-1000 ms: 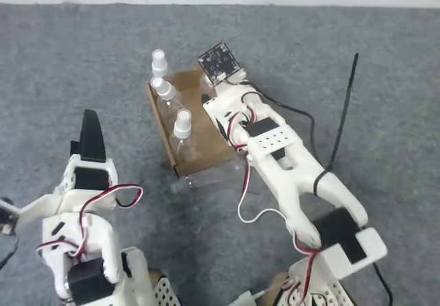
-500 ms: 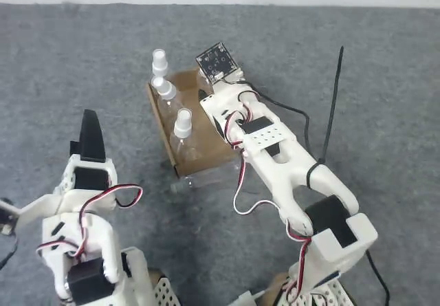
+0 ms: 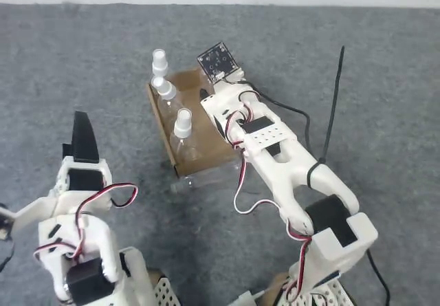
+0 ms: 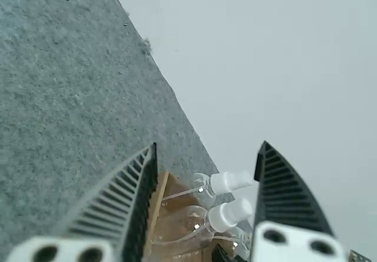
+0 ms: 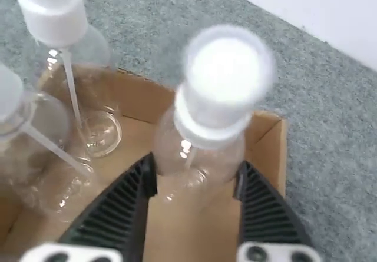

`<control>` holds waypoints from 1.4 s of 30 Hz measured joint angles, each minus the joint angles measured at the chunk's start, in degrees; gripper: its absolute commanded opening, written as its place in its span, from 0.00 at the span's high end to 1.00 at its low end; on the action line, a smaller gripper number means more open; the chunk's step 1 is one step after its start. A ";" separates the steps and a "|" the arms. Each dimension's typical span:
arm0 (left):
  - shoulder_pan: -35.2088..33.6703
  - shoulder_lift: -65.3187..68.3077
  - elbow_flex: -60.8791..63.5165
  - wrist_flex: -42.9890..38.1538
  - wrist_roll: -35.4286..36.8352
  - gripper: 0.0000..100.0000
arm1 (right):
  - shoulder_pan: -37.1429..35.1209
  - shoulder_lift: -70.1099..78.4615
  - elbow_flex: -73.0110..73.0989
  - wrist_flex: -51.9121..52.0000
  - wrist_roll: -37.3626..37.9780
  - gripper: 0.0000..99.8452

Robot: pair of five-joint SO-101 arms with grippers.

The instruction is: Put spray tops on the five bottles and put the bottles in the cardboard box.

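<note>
Nearest us, by the table's near left corner, our left gripper (image 4: 209, 146) hangs with jaws spread, and farther off at mid-table one cardboard box (image 3: 194, 86) holds three free-standing topped bottles (image 3: 159, 62) (image 3: 163, 89) (image 3: 183, 124), plus a fourth bottle (image 5: 206, 138) clasped by our right gripper (image 5: 195, 163) near the box's far right corner.

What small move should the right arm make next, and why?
Probably open the right end effector to release its bottle. The bottle already carries a spray top and stands inside the cardboard box, beside other capped bottles, between the fingers. Whether its base touches down is unclear.
</note>
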 measured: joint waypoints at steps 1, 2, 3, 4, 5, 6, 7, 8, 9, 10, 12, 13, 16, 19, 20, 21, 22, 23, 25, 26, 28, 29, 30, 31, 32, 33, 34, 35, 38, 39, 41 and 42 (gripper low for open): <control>0.00 0.00 0.00 0.00 0.00 0.75 | 0.09 0.18 0.26 0.44 0.18 0.77; 0.00 0.00 0.00 0.00 0.00 0.75 | 0.35 0.79 0.35 0.44 0.18 0.76; 0.00 0.00 0.00 0.00 0.00 0.75 | 0.62 1.49 0.35 0.44 0.18 0.76; 0.00 0.00 0.00 0.00 0.00 0.75 | 0.62 1.67 0.35 0.44 0.18 0.76; 0.00 0.00 0.00 0.00 0.00 0.75 | 0.62 1.67 0.35 0.44 0.18 0.76; 0.00 0.00 0.00 0.00 0.00 0.75 | 0.35 1.67 0.35 0.70 0.18 0.75; 0.00 0.00 0.00 0.00 0.00 0.75 | 0.18 1.67 0.35 1.32 0.18 0.75; 0.00 0.00 0.00 0.00 0.00 0.75 | 0.18 1.67 0.35 1.76 0.18 0.74; 0.00 0.00 0.00 0.00 0.00 0.75 | 0.18 1.67 0.53 2.29 0.18 0.74; 0.00 0.00 0.00 0.00 0.00 0.75 | 0.18 1.58 0.97 2.90 0.26 0.73; 0.00 0.00 0.00 0.00 0.00 0.75 | 0.09 0.35 2.20 4.22 0.26 0.73; 0.00 0.00 0.00 0.00 0.00 0.75 | 0.09 -0.62 3.08 4.75 0.26 0.73; 0.00 0.00 0.00 0.00 0.00 0.75 | 0.09 -4.84 6.15 5.45 0.26 0.73; 0.00 0.00 0.00 0.00 0.00 0.75 | 0.44 -9.32 8.97 5.80 0.18 0.73; 0.00 0.00 0.00 0.00 0.00 0.75 | 0.44 -10.64 9.49 5.80 0.18 0.73; -0.18 0.00 0.00 0.00 0.00 0.75 | 0.26 -11.87 10.37 5.80 0.18 0.73; -0.26 0.00 0.00 0.00 0.00 0.75 | 0.18 -13.19 11.16 5.80 0.18 0.74; -0.26 0.00 0.00 0.00 0.00 0.75 | 0.18 -14.42 12.13 5.80 0.18 0.74; -0.18 0.00 0.00 0.00 0.00 0.75 | 0.26 -16.53 13.71 5.80 0.18 0.74; -0.18 0.00 0.00 0.00 0.00 0.75 | 0.35 -17.58 14.15 5.80 0.18 0.74; -0.18 0.00 0.00 0.00 0.00 0.75 | 0.26 -19.60 15.03 6.51 0.18 0.74; -0.18 0.00 0.00 0.00 0.00 0.75 | 0.26 -20.48 15.03 7.91 0.18 0.74; -0.18 0.00 0.00 0.00 0.00 0.75 | 0.35 -21.54 15.03 9.32 0.18 0.74; -0.18 0.00 0.00 0.00 0.00 0.75 | 0.53 -22.59 15.03 10.64 0.18 0.74; -0.18 0.00 0.00 0.00 0.00 0.75 | 0.53 -23.74 15.03 12.04 0.18 0.74; -0.18 0.00 0.00 0.00 0.00 0.75 | 0.53 -24.70 15.03 13.45 0.18 0.74; -0.18 0.00 0.00 0.00 0.00 0.75 | 0.53 -25.76 15.03 14.77 0.18 0.74; -0.18 0.00 0.00 0.00 0.00 0.75 | 0.53 -26.73 15.03 15.91 0.18 0.74; -0.18 0.00 0.00 0.00 0.00 0.75 | 0.53 -29.45 15.03 19.08 0.18 0.74; -0.18 0.00 0.00 0.00 0.00 0.75 | 0.53 -30.33 15.03 20.04 0.18 0.74; -0.18 0.00 0.00 0.00 0.00 0.75 | 0.53 -32.09 15.03 22.33 0.97 0.74; -0.18 0.00 0.00 0.00 0.00 0.75 | 0.53 -32.88 15.03 23.65 2.11 0.74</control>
